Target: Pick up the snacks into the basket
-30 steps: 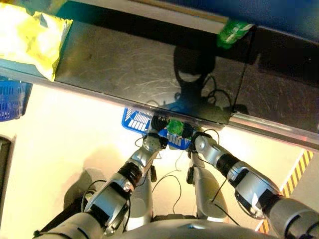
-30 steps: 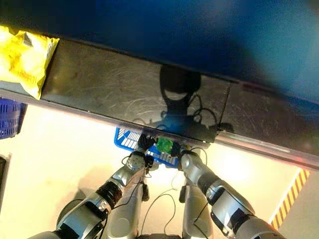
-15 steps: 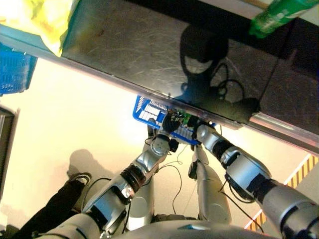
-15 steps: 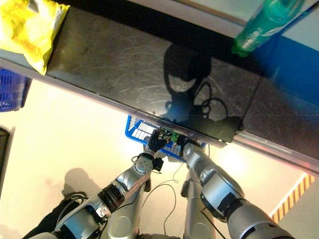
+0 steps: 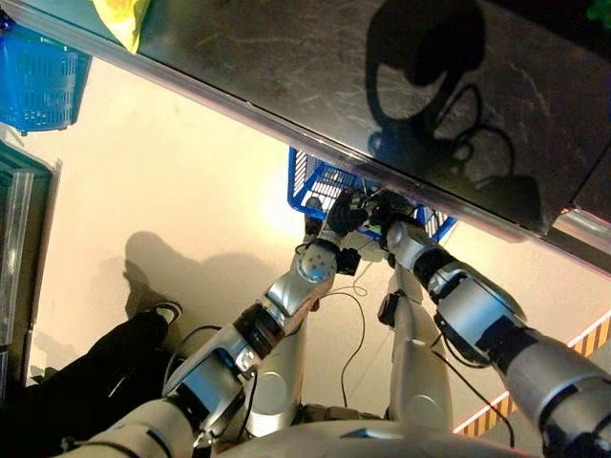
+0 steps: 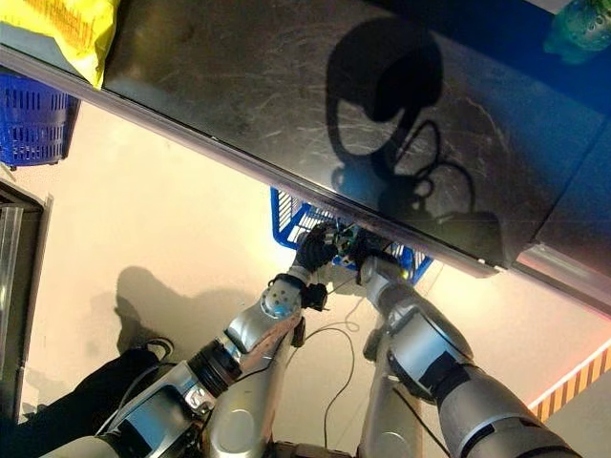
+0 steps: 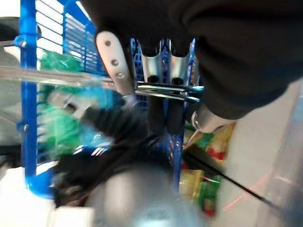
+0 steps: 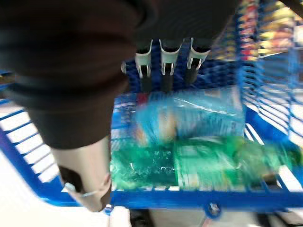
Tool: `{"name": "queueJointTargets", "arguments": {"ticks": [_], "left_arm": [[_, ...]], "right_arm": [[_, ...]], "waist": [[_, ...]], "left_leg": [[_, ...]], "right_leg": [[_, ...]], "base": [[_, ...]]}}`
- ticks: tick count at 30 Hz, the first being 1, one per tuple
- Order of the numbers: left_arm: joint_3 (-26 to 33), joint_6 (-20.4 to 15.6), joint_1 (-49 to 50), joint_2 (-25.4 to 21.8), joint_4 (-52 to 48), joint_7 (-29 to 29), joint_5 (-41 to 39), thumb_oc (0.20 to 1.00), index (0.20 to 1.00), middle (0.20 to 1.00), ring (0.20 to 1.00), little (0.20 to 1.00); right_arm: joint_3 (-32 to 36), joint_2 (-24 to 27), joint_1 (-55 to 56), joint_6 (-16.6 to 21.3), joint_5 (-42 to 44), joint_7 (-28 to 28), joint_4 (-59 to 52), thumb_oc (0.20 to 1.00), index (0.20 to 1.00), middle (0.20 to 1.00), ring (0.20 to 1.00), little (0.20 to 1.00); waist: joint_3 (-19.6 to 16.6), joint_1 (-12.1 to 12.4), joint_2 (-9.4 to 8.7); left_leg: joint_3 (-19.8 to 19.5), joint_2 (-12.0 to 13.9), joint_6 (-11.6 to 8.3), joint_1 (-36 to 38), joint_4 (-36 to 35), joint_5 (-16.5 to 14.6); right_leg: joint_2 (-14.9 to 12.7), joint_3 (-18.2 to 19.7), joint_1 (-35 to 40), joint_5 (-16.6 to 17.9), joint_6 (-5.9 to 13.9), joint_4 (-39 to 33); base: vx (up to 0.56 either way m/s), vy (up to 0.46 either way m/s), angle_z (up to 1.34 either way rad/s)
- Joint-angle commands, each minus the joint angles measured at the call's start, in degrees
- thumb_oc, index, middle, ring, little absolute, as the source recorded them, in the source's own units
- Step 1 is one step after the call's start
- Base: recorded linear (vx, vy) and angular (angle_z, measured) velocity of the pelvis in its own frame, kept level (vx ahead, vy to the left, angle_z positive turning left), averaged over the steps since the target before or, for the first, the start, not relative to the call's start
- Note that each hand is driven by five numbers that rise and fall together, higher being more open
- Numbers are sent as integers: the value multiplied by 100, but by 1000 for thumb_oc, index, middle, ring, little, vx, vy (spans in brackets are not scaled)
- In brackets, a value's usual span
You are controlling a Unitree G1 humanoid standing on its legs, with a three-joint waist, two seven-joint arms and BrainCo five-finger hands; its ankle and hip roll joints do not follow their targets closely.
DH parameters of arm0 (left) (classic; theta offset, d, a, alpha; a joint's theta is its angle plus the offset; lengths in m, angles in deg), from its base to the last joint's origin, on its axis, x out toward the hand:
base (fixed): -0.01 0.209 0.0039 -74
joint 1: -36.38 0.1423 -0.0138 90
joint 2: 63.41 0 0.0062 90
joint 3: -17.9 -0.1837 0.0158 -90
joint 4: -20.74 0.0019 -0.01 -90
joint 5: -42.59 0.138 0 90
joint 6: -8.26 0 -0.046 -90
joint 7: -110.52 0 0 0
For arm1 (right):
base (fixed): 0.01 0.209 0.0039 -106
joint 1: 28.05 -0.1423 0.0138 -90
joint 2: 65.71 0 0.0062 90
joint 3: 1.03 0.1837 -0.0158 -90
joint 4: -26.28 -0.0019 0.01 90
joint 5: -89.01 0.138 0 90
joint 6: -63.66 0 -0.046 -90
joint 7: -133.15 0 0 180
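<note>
A: Start at the left. What did you have there?

B: You had a yellow snack bag point(image 6: 59, 29) lying at the bench's point(image 6: 286, 86) far left corner, and a second blue basket point(image 6: 33, 119) on the floor below that corner. A person's dark trouser leg and shoe point(image 5: 153, 315) stood on the floor by your left side.

A: And the basket you were working with?

B: The blue basket point(image 5: 310, 181) hung just under the bench's near edge, about the middle of that edge. Your left hand point(image 7: 161, 94) was at its thin metal handle point(image 7: 161, 90): the fingers point(image 7: 156, 75) curled over the wire and the thumb point(image 7: 113, 56) lay beside them, so you had it gripped.

A: What lay inside?

B: In the right wrist view, you could see a green drink bottle point(image 8: 199, 163) lying along the basket's bottom against the near wall, and a pale blue packet point(image 8: 194, 113) resting on top of it.

A: Your right hand?

B: Your right hand point(image 8: 163, 66) hung above those things inside the basket, fingers straight and side by side, thumb apart, touching nothing. At the bench's far right corner a green bottle point(image 6: 580, 27) showed.
</note>
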Motion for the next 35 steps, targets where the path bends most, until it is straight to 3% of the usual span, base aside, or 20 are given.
{"name": "queueJointTargets", "arguments": {"ticks": [1, 7, 12, 16, 19, 23, 24, 26, 27, 30, 35], "left_arm": [[-47, -742, -697, 678, -779, -85, -123, 200, 200, 200, 200, 200], [302, -685, -342, 449, 153, 221, 125, 200, 200, 200, 200, 200], [946, -618, 72, 64, 896, 389, 421, 200, 200, 200, 200, 200], [1759, -455, 569, -319, 1755, 271, 619, 200, 200, 200, 200, 200], [1962, -369, 744, -454, 2137, 214, 905, 200, 200, 200, 200, 200], [2523, -133, 1192, -532, 3882, 58, 1365, 200, 200, 200, 200, 200], [2523, -135, 1189, -532, 3884, 58, 1365, 200, 200, 200, 200, 200], [2738, 20, 1460, -491, 4739, -129, 1759, 200, 200, 200, 200, 200], [2736, 16, 1462, -489, 4743, -130, 1760, 200, 200, 200, 200, 200], [3243, 173, 2006, -472, 5498, -435, 1909, 200, 200, 200, 200, 200], [3942, 178, 2507, -481, 5869, -649, 1513, 200, 200, 200, 200, 200]], "right_arm": [[132, -313, -160, 294, 585, 156, -201, 1000, 1000, 1000, 1000, 1000], [209, -477, 649, 443, 1014, 101, -428, 1000, 1000, 1000, 1000, 1000], [354, -151, 1576, 550, 1188, -112, -562, 1000, 1000, 1000, 1000, 1000], [955, 315, 2493, 606, 1537, -280, -923, 1000, 1000, 1000, 1000, 1000], [1168, 393, 2782, 603, 1558, -289, -953, 1000, 1000, 1000, 1000, 1000], [2118, 542, 3562, 587, 1881, -185, -522, 1000, 1000, 1000, 1000, 1000], [2119, 542, 3559, 588, 1882, -185, -521, 1000, 1000, 1000, 1000, 1000], [2658, 556, 3936, 545, 2157, -226, -73, 1000, 1000, 1000, 1000, 1000], [2658, 558, 3941, 546, 2158, -226, -74, 1000, 1000, 1000, 1000, 1000], [3184, 615, 4410, 404, 2196, -370, 506, 1000, 1000, 1000, 1000, 1000], [3636, 519, 4885, 387, 2439, -545, 670, 1000, 1000, 1000, 1000, 1000]], "waist": [[-19, 18, 136], [-19, -113, -75], [-19, -241, -241], [-20, -387, -390], [-129, -427, -425], [-675, -567, -511], [-687, -569, -514], [-1102, -630, -533], [-1102, -628, -531], [-1648, -641, -515], [-2182, -638, -523]], "left_leg": [[263, 1, -393, 443, -7, -425], [285, 50, -395, 860, -7, -486], [287, 68, -358, 1405, -7, -598], [300, 83, -274, 2076, -7, -746], [297, 85, -243, 2252, -7, -778], [336, 134, -206, 2719, -7, -929], [335, 129, -204, 2697, -7, -917], [355, 164, -186, 2943, -7, -1018], [355, 165, -187, 2949, -7, -1021], [398, 183, -174, 3270, -7, -1164], [421, 209, -159, 3620, -7, -1328]], "right_leg": [[-121, 201, 25, 226, 438, -158], [-74, 216, 424, 142, 411, -152], [-33, 172, 967, 15, 371, -114], [30, 224, 1570, -151, 317, -43], [51, 217, 1737, -221, 297, -17], [145, 218, 2152, -439, 257, 54], [140, 217, 2134, -429, 257, 50], [194, 210, 2366, -540, 244, 41], [196, 210, 2372, -541, 244, 39], [251, 220, 2681, -683, 239, 17], [292, 228, 3018, -884, 232, 63]], "base": [[0, 0, 0], [3, -3, 3], [29, -18, 3], [52, -25, -9], [63, -16, -3], [125, -33, -5], [95, -21, -4], [139, -31, -2], [147, -23, 2], [200, -28, -2], [139, -23, -9]]}}
